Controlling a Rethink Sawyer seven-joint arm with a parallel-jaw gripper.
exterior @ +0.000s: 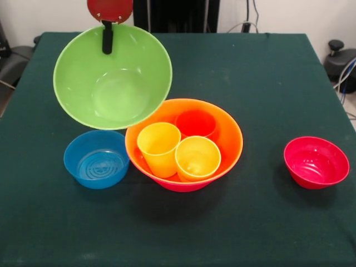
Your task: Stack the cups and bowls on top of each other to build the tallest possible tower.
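My gripper (107,43) comes down at the top left and is shut on the rim of the medium-large green bowl (113,83). It holds the bowl lifted and tilted, mouth toward the camera, with one black finger (107,38) showing inside. The bowl hangs over the blue small bowl (97,160) and the left rim of the tower (183,142). The tower is the large orange bowl (228,139) sitting in the pink bowl (183,187). Inside stand two yellow cups (159,147) (197,158) and a reddish-orange cup (196,123). A small red bowl (316,162) sits alone at the right. One cup and the small green bowl are out of sight.
The table wears a dark green cloth (261,72). The robot's black pedestal (175,15) stands at the far edge. Cables and a dark object (340,61) lie beyond the right edge.
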